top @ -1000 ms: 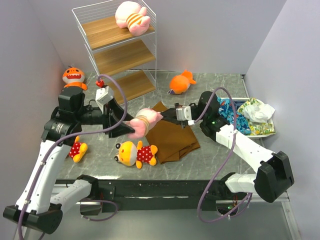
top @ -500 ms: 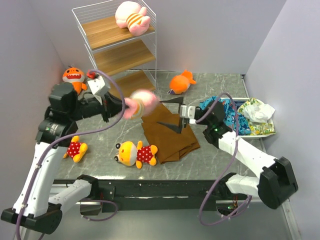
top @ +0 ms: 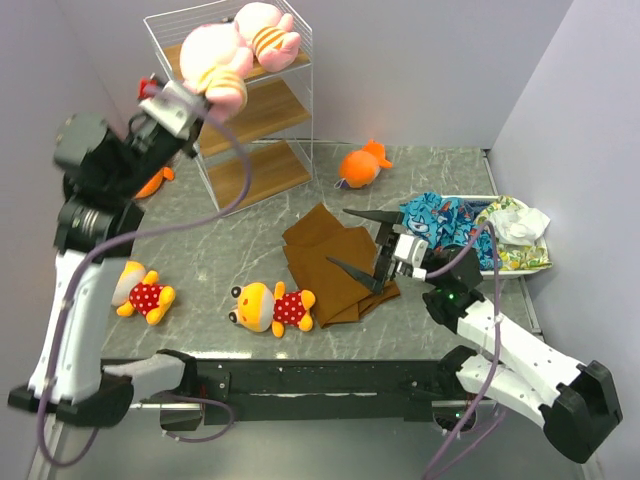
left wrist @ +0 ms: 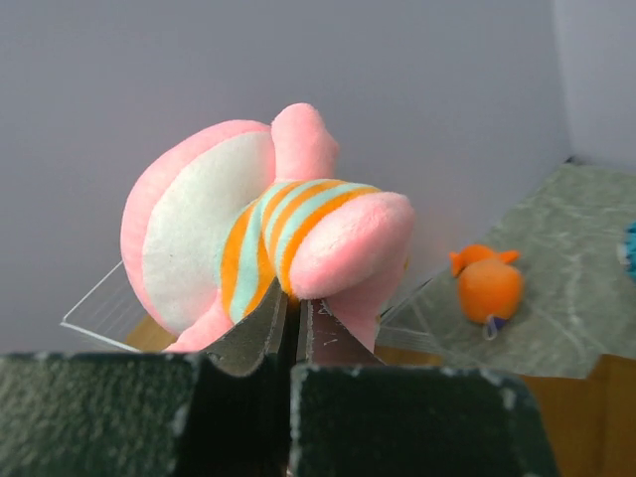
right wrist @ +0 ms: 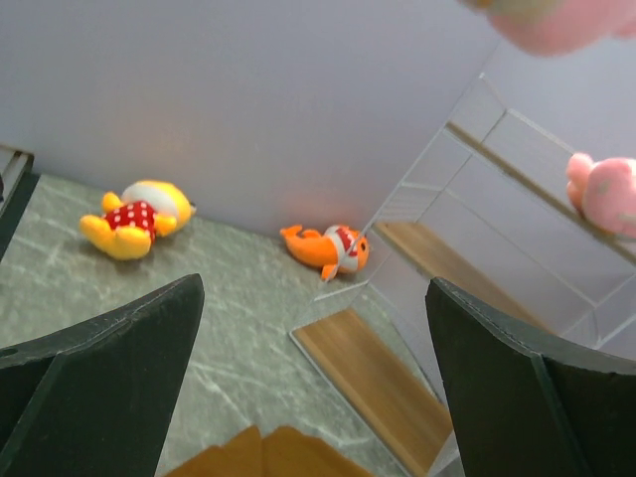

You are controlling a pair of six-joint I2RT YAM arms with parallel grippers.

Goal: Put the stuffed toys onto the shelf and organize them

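Note:
A pink stuffed toy with yellow stripes [top: 215,55] [left wrist: 268,234] hangs in the air at the left end of the shelf's top level, with my left gripper [top: 205,88] [left wrist: 295,316] shut on its lower body. A second pink toy [top: 268,35] [right wrist: 606,194] lies on the top board of the white wire shelf [top: 250,112]. Two yellow toys in red dotted outfits [top: 272,305] [top: 143,295] lie on the table's near half. One orange shark [top: 362,165] [left wrist: 487,288] lies right of the shelf; another [top: 155,182] [right wrist: 333,248] is left of it, half hidden by my left arm. My right gripper [top: 365,243] [right wrist: 313,328] stands open and empty above the brown cloth.
A folded brown cloth [top: 335,262] lies mid-table. A white tray [top: 545,262] at the right edge holds a colourful fabric pile [top: 465,225]. Grey walls close in the left, back and right sides. The shelf's middle and bottom boards [right wrist: 368,388] are bare.
The left gripper closed on the pink toy, and the right gripper released it. The left arm carried it up and back to the shelf's top. The right arm drew back toward its base, jaws wide.

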